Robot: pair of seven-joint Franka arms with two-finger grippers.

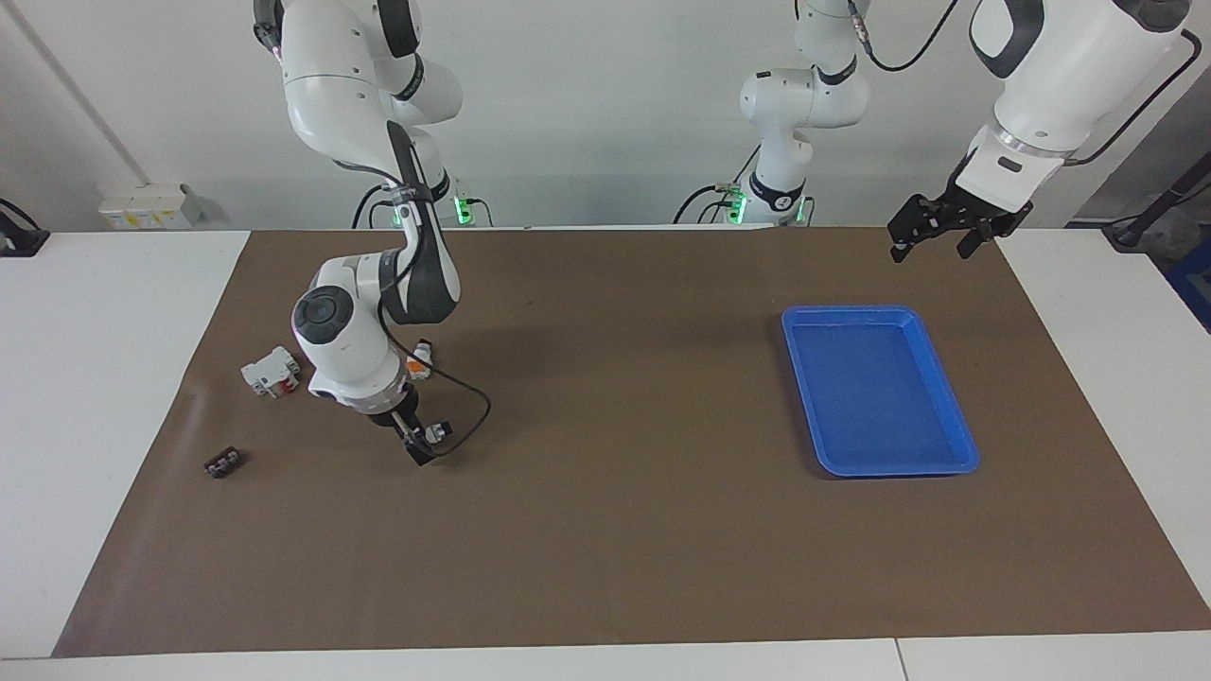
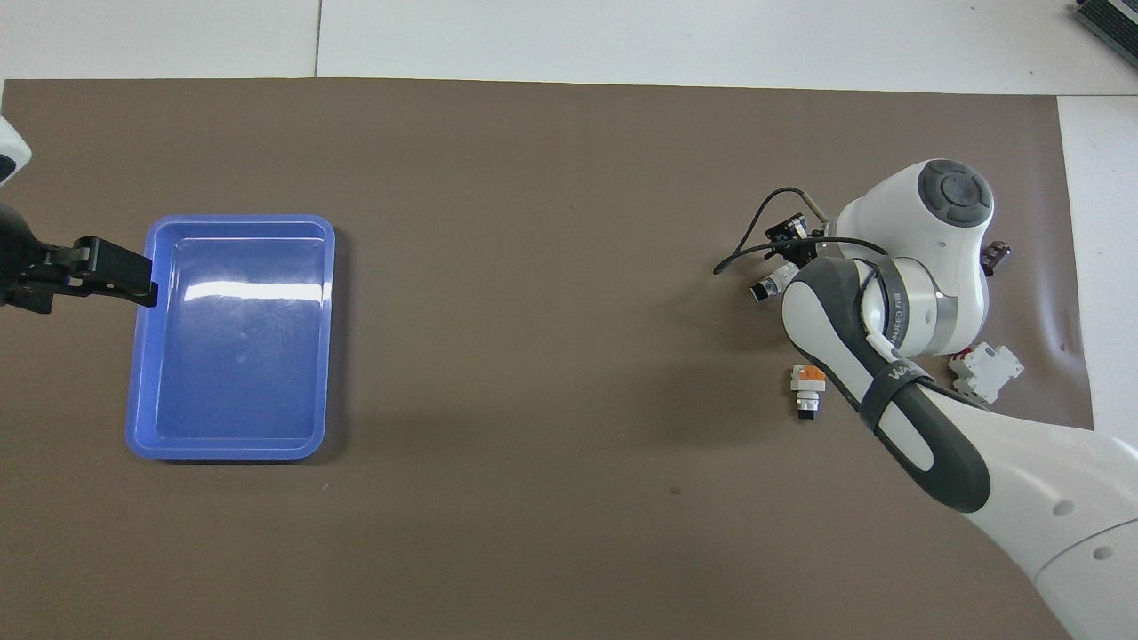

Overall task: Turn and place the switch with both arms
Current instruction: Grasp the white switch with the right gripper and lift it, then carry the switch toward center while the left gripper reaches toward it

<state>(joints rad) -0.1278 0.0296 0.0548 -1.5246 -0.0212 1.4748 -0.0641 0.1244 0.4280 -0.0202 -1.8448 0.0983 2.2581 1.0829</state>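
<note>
The switch (image 1: 421, 359) lies on the brown mat, a small white block with an orange face up and a black knob; it also shows in the overhead view (image 2: 807, 386). My right arm bends low over it, and my right gripper (image 1: 419, 451) is down at the mat, just past the switch on the side away from the robots (image 2: 779, 258). A small white-and-black piece shows at its fingertips; I cannot tell if it is held. My left gripper (image 1: 932, 248) hangs open and empty in the air over the tray's edge at the left arm's end (image 2: 116, 271).
A blue tray (image 1: 851, 311) (image 2: 240, 220) sits empty toward the left arm's end. A larger white block with red parts (image 1: 272, 371) (image 2: 985, 369) and a tiny black piece (image 1: 223, 462) (image 2: 996, 255) lie by the right arm. A black cable loops beside the right gripper.
</note>
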